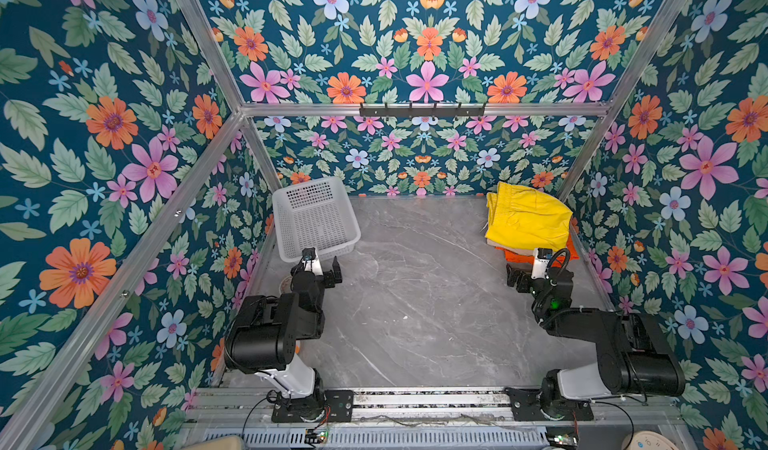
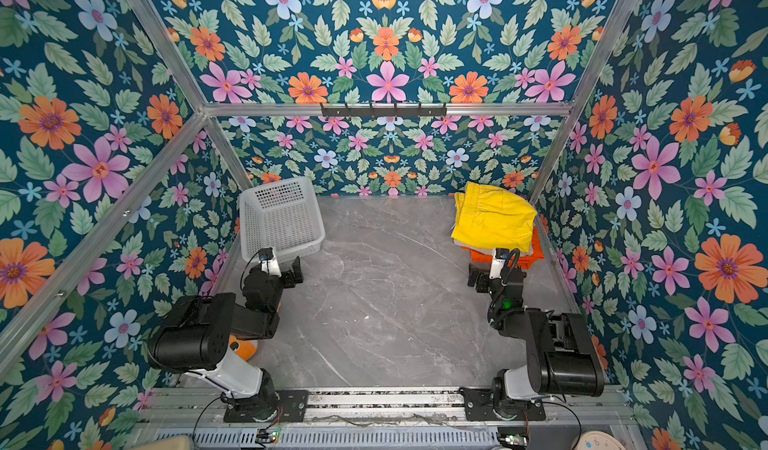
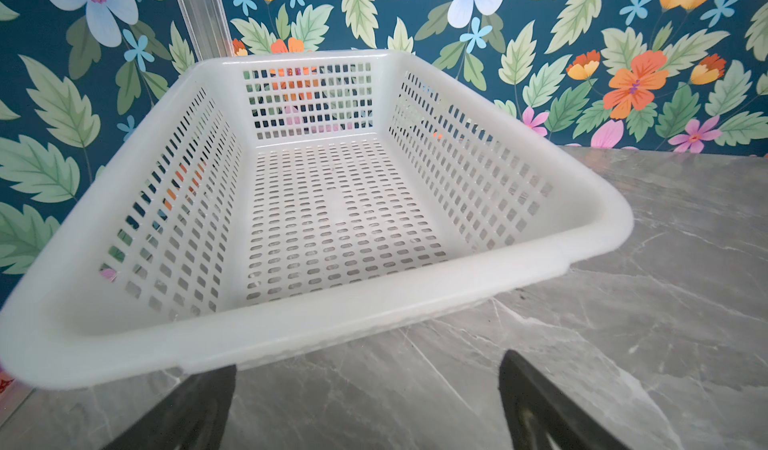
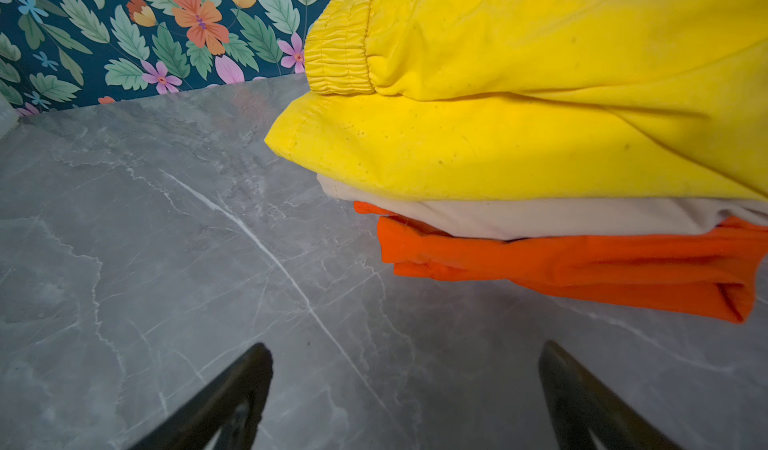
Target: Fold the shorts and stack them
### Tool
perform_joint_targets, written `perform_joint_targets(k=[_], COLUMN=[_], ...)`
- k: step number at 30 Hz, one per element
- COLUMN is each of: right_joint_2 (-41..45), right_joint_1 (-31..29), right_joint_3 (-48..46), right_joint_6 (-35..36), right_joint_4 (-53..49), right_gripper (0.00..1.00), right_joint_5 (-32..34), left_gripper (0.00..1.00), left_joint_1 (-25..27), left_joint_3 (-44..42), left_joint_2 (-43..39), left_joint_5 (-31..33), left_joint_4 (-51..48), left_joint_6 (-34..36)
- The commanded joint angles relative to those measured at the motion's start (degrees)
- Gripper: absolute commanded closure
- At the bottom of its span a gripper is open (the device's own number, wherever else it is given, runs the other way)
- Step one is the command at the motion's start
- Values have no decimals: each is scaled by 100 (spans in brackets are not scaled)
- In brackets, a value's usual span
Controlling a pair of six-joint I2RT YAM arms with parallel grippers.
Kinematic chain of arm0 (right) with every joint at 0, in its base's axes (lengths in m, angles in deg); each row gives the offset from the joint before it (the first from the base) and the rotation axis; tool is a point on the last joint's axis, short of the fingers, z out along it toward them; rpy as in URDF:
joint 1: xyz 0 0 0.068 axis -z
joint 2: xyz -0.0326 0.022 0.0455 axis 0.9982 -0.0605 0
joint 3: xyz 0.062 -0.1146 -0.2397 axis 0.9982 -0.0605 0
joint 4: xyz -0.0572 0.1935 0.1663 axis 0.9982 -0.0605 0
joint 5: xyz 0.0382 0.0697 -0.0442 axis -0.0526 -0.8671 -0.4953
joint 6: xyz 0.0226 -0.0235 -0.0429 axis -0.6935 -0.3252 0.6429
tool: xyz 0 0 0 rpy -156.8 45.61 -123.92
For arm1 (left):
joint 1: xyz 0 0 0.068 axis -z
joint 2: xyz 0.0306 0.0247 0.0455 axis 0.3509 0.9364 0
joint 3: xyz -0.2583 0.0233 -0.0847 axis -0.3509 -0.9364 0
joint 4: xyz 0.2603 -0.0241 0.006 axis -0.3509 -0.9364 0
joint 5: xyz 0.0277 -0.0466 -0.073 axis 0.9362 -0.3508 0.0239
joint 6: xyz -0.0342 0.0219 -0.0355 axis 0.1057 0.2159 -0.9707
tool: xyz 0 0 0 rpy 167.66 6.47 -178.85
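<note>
Left gripper [image 3: 369, 363]: jaws spread wide, nothing between them, low over the grey marble table [image 3: 644, 344], just in front of the white perforated basket [image 3: 598, 219]. The basket sits in the table's far left corner.

Right gripper [image 4: 405, 346]: jaws also spread wide, holding nothing, near the front edge of the stack but clear of it.

Shorts: all three lie folded in one stack at the far right corner of the table in both top views. Yellow shorts [image 4: 540, 95] are on top with the elastic waistband visible, beige shorts [image 4: 540, 217] are in the middle, and orange shorts [image 4: 582, 261] are at the bottom, their edge poking out past the beige.

An orange plush toy [image 2: 245, 347] lies partly hidden under the left arm in a top view.
</note>
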State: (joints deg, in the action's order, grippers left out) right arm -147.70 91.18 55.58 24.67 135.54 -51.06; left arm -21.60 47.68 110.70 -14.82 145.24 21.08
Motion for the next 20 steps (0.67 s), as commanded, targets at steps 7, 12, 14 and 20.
perform_joint_targets(k=[7,12,14,20], right_joint_2=[15,12,9,12], right_joint_1=[-7,-7,-4,-7], right_joint_3=[24,30,26,28], right_joint_6=[71,69,70,76], right_joint_4=[191,191,197,191], right_gripper=[1,1,1,1], right_joint_5=[36,36,36,36], left_gripper=[0,0,0,0], left_joint_1=[6,3,3,9], left_joint_3=[31,32,63,26], left_joint_2=[-5,2,15,-14], left_joint_5=[-8,-8,0,18], left_joint_4=[15,8,-27,-13], left_joint_6=[70,71,69,79])
